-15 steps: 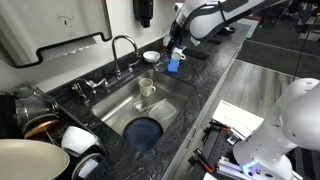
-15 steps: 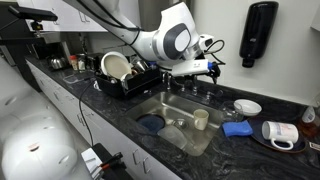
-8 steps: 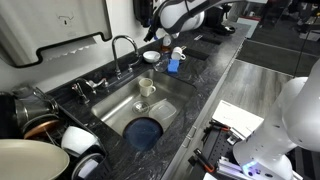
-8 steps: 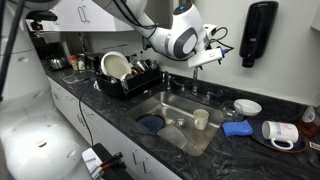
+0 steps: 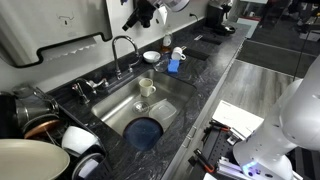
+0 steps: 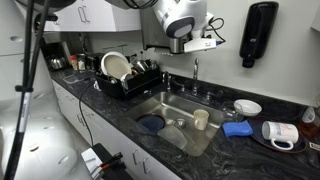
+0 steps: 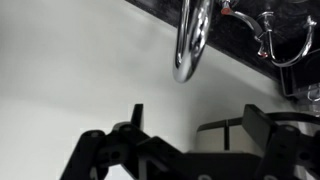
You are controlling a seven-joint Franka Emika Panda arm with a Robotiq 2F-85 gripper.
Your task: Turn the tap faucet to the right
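Observation:
The tap faucet [image 5: 123, 48] is a thin chrome gooseneck at the back of the sink, also in an exterior view [image 6: 195, 68]. In the wrist view its arched spout [image 7: 192, 40] hangs from the top edge, in front of a pale wall. My gripper [image 7: 200, 125] is open and empty, its two dark fingers [image 7: 135, 118] spread wide, the spout beyond them and apart from them. In both exterior views the gripper [image 5: 138, 16] [image 6: 207, 42] is high up, just above the faucet's top, not touching it.
A mug [image 5: 147, 88] and a blue dish [image 5: 145, 131] are in the steel sink [image 5: 120, 105]. Short chrome handles [image 7: 268, 35] flank the faucet. A blue sponge [image 6: 236, 128], white bowl [image 6: 247, 106] and dish rack [image 6: 125, 75] stand on the dark counter. A soap dispenser [image 6: 258, 32] hangs on the wall.
The arm has risen from beside the counter and swung towards the wall, bringing the gripper above the faucet. The faucet has not moved.

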